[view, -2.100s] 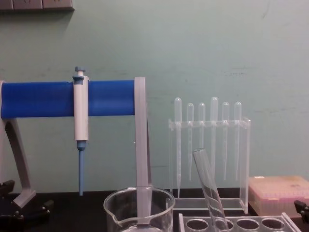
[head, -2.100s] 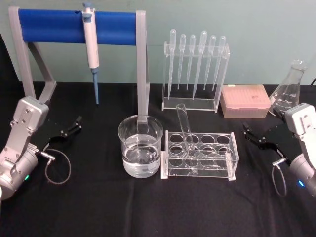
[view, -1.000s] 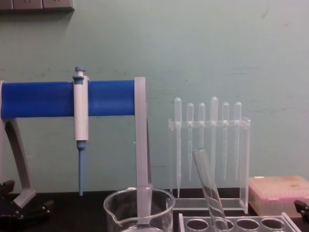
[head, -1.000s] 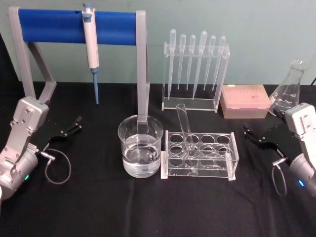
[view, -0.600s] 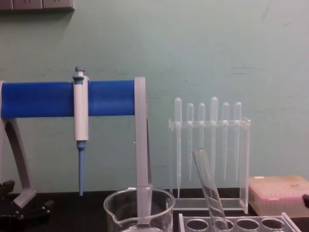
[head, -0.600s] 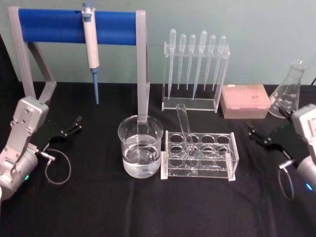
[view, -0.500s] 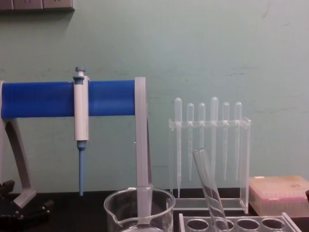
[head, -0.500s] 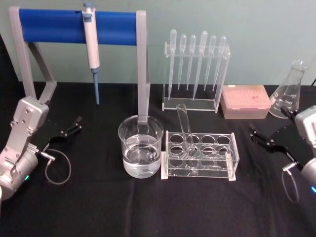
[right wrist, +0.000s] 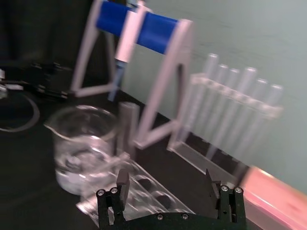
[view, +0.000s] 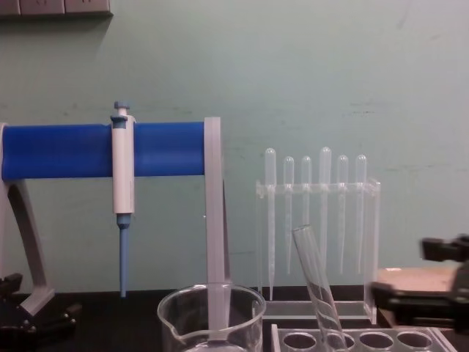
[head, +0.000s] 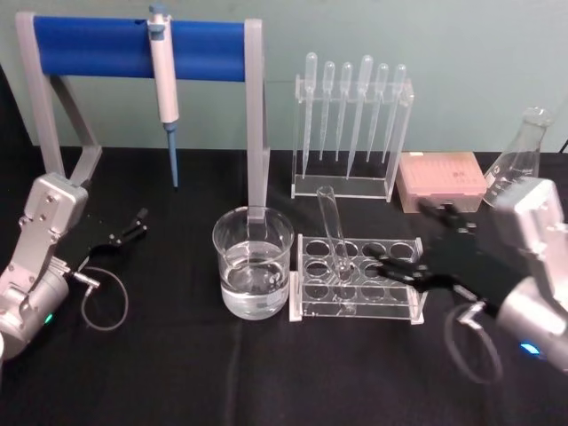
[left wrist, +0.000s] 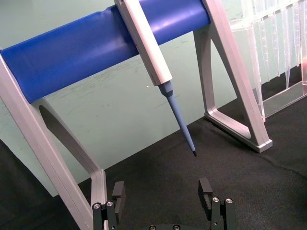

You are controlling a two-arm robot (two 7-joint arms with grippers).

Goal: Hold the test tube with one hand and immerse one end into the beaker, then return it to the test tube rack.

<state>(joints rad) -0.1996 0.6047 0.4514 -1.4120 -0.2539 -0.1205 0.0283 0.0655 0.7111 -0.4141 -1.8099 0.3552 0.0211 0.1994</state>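
The right end effector (head: 397, 235) hangs over the right half of the rack (head: 390, 306) with its two fingers spread wide and nothing between them. In the right wrist view the same end effector (right wrist: 167, 179) shows an empty gap, with the rack's holes below it.

The test tube (head: 335, 240) stands in a hole of the rack just ahead of the fingertips, close but not touching them. It leans, its open rim tipped away from the end effector. The chest view shows the test tube (view: 315, 282) tilted the same way, apart from the dark fingers.

The beaker (head: 222, 257) sits past the tube from the end effector, just beside the far end of the rack, with clear liquid in it.

The left end effector (head: 133, 226) rests idle, well apart from the rack beyond the beaker, low over the tabletop (head: 266, 373), fingers spread and empty.

As I read it, the task is at its opening: the reach is nearly finished, but the tube is not yet gripped. Left to do:
- close on the tube
- lift it clear of its hole
- carry it to the beaker and dip one end
- set it back in the rack
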